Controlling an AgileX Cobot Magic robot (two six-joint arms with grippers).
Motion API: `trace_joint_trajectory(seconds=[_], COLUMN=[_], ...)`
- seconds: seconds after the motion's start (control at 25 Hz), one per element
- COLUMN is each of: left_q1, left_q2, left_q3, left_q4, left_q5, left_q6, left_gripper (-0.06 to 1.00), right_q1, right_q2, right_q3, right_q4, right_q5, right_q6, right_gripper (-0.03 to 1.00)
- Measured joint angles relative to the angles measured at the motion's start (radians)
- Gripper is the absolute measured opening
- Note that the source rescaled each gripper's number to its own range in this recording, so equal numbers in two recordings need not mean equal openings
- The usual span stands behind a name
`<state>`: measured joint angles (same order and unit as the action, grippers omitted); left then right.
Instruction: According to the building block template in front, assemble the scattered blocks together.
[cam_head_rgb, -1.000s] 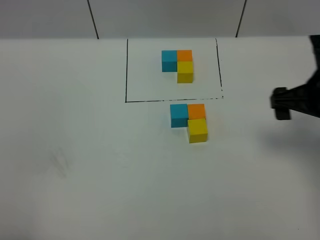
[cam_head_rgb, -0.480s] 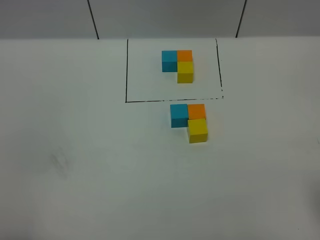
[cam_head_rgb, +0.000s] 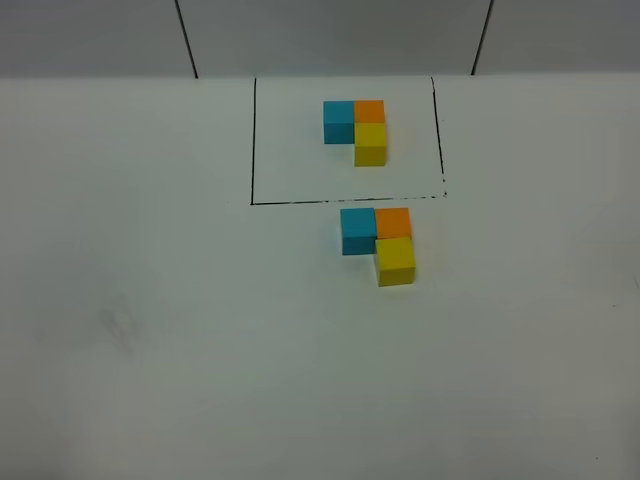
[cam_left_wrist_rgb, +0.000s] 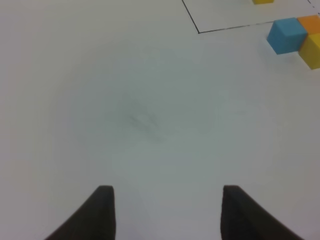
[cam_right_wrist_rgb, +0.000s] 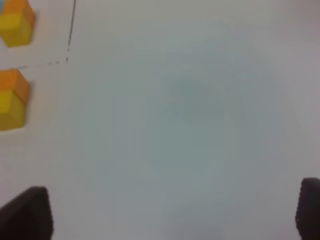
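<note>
Gone from the exterior high view is the right arm, which a second ago reached in from the 3 o'clock edge; nothing else has shifted. The building block template (cam_head_rgb: 356, 130) sits inside the black outline (cam_head_rgb: 252, 140) toward 12 o'clock. The scattered blocks now stand together just below that outline: blue cube (cam_head_rgb: 357, 229) touching orange cube (cam_head_rgb: 393, 222), yellow cube (cam_head_rgb: 395, 260) touching the orange one on its 6 o'clock side. That L matches the template, so the assembly looks finished.

The left gripper (cam_left_wrist_rgb: 167, 212) shows both fingers spread wide with bare table (cam_left_wrist_rgb: 150, 120) between them, holding nothing. The right gripper (cam_right_wrist_rgb: 172, 215) is likewise spread wide and empty.

Little risk remains, to my judgement; a careless return sweep by either arm could knock the cubes apart, since they only rest against each other.

Only the high view shows both groups whole. The left wrist view catches just the edge of the assembled group plus a faint smudge on the table; the right wrist view shows orange and yellow faces and just a sliver of blue.
</note>
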<state>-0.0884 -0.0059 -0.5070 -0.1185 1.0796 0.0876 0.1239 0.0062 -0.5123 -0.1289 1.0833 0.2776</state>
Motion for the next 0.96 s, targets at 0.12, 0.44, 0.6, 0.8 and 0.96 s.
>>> trace_joint_trajectory(seconds=[0.12, 0.44, 0.6, 0.8, 0.96], left_q1=[0.000, 0.000, 0.000, 0.000, 0.000], left_q2=[0.000, 0.000, 0.000, 0.000, 0.000], left_q3=[0.000, 0.000, 0.000, 0.000, 0.000], left_q4=[0.000, 0.000, 0.000, 0.000, 0.000], left_q5=[0.000, 0.000, 0.000, 0.000, 0.000], left_q6=[0.000, 0.000, 0.000, 0.000, 0.000], left_gripper=[0.08, 0.08, 0.08, 0.08, 0.08], right_q1=[0.021, 0.030, -0.002, -0.023, -0.023], right_q2=[-0.010, -0.010, -0.010, -0.010, -0.010], right_q3=[0.007, 0.009, 0.009, 0.009, 0.009], right_q4=[0.008, 0.018, 0.019, 0.019, 0.019], right_q5=[-0.002, -0.006, -0.007, -0.007, -0.008], right_q6=[-0.025, -0.050, -0.050, -0.050, -0.050], right_gripper=[0.97, 0.86, 0.84, 0.81, 0.80])
